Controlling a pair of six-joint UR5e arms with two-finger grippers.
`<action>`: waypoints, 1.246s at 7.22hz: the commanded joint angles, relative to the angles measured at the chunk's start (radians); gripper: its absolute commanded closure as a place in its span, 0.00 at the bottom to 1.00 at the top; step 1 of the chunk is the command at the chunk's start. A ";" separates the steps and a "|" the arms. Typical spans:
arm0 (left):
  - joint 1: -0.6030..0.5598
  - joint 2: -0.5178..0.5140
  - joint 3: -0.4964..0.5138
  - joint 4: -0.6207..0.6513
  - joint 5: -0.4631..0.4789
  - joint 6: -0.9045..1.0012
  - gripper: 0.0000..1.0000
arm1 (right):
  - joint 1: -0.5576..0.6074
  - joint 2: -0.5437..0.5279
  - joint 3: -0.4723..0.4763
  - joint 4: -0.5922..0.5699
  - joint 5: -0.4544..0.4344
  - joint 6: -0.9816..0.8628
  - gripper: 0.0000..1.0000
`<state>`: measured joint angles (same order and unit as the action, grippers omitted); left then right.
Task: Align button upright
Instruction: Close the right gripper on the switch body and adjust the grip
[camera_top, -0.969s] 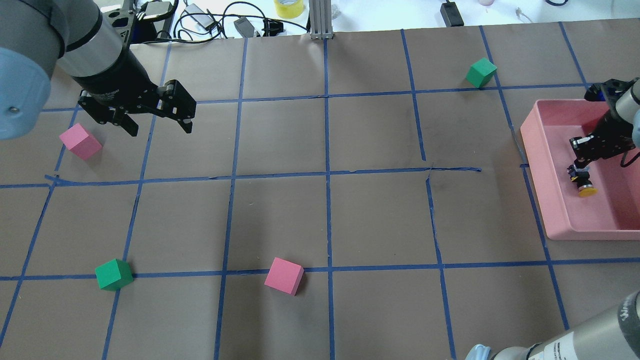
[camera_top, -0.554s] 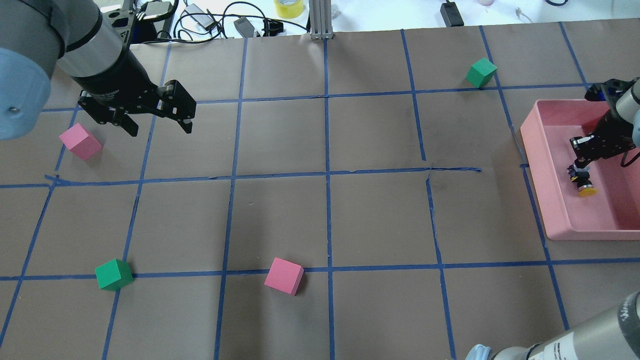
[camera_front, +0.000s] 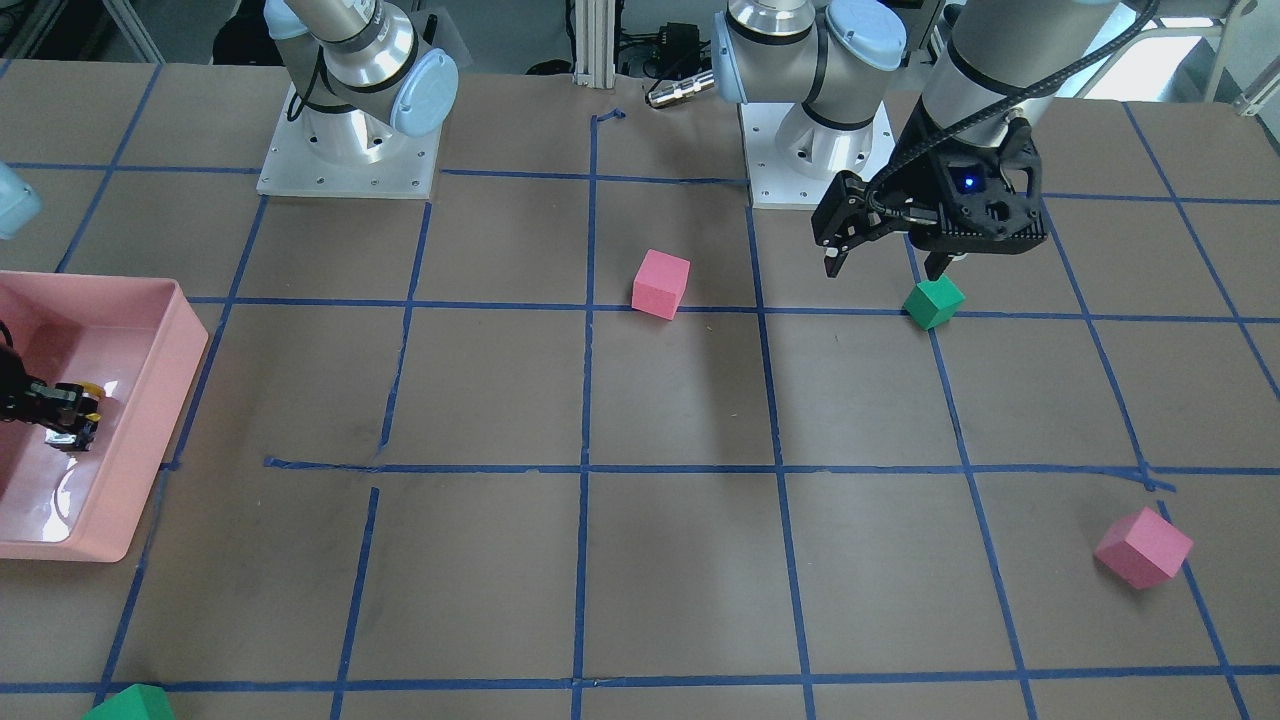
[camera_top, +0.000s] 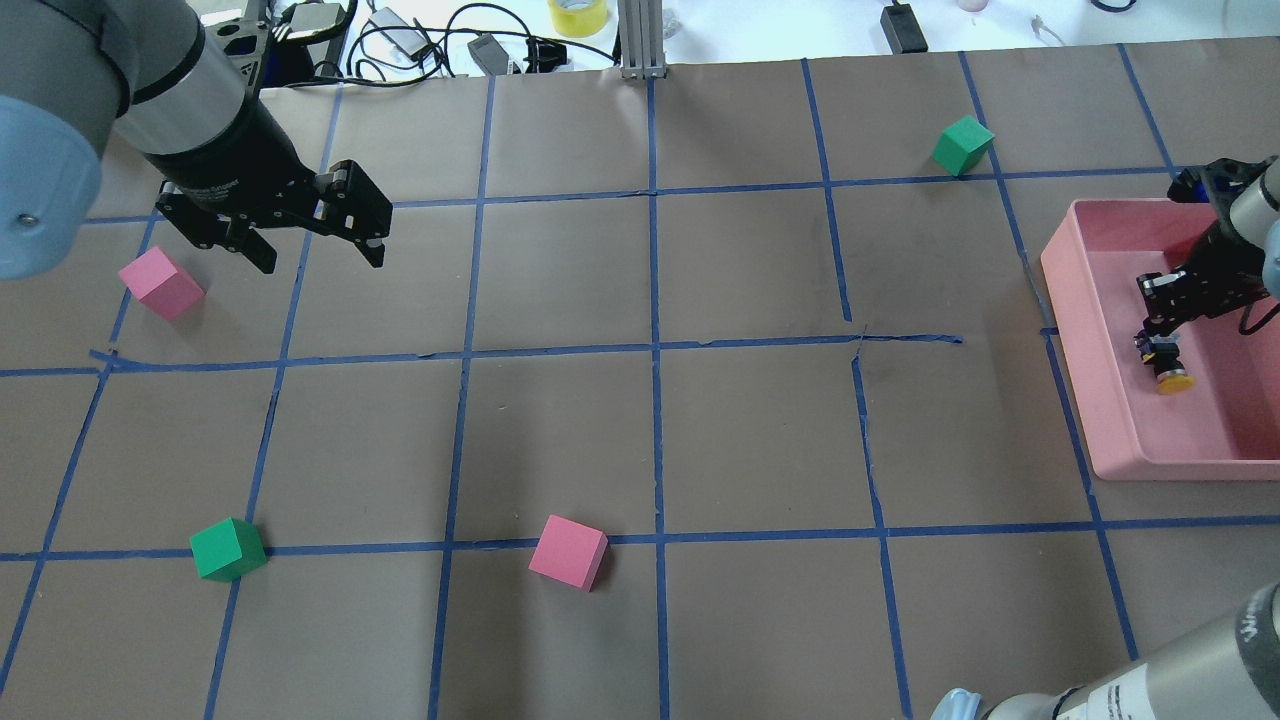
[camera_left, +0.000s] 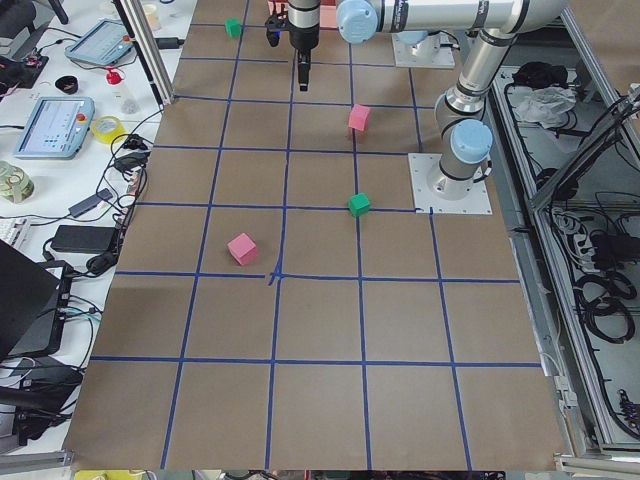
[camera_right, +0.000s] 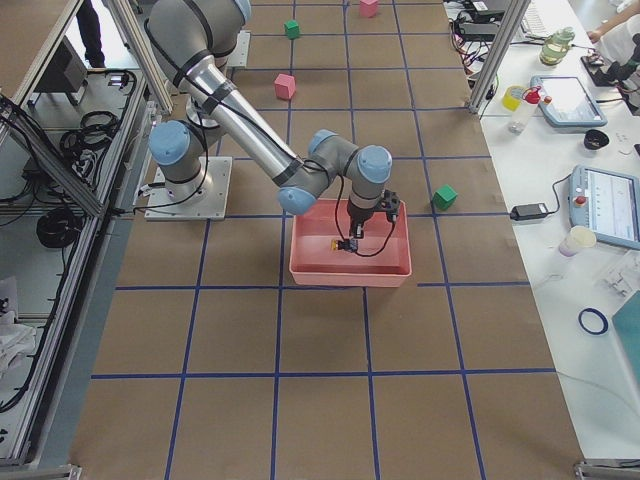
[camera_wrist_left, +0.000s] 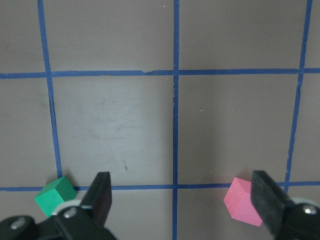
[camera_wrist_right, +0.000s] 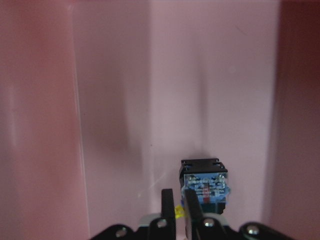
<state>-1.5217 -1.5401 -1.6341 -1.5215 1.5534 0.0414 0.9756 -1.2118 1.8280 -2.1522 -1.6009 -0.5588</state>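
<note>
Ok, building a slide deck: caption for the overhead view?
The right jaws meet the yellow-capped button lying in the pink tray; the left jaws hang open above the table.

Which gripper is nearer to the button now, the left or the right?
Right. The right gripper is inside the pink tray, directly at the button; the left gripper hangs far away, near a pink cube.

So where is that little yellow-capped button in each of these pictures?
Front-facing: the button is at the far left edge, inside the pink tray.
Overhead: far right, in the same tray.
Left side: out of view.
Right side: near the centre, in the tray.
Left wrist: not in it.
Right wrist: bottom, right of centre.
Shared landmark: the pink tray.
</note>
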 joint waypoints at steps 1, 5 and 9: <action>0.000 0.000 0.000 0.000 0.001 0.000 0.00 | 0.000 0.005 -0.003 -0.061 0.009 0.000 0.58; 0.000 0.002 0.000 -0.002 0.001 0.000 0.00 | 0.000 0.011 0.008 -0.090 0.010 0.002 0.35; 0.000 0.002 -0.001 -0.002 0.001 0.000 0.00 | 0.000 0.017 0.013 -0.104 0.007 0.000 0.00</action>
<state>-1.5217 -1.5386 -1.6351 -1.5221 1.5539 0.0414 0.9756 -1.1981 1.8381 -2.2551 -1.5925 -0.5581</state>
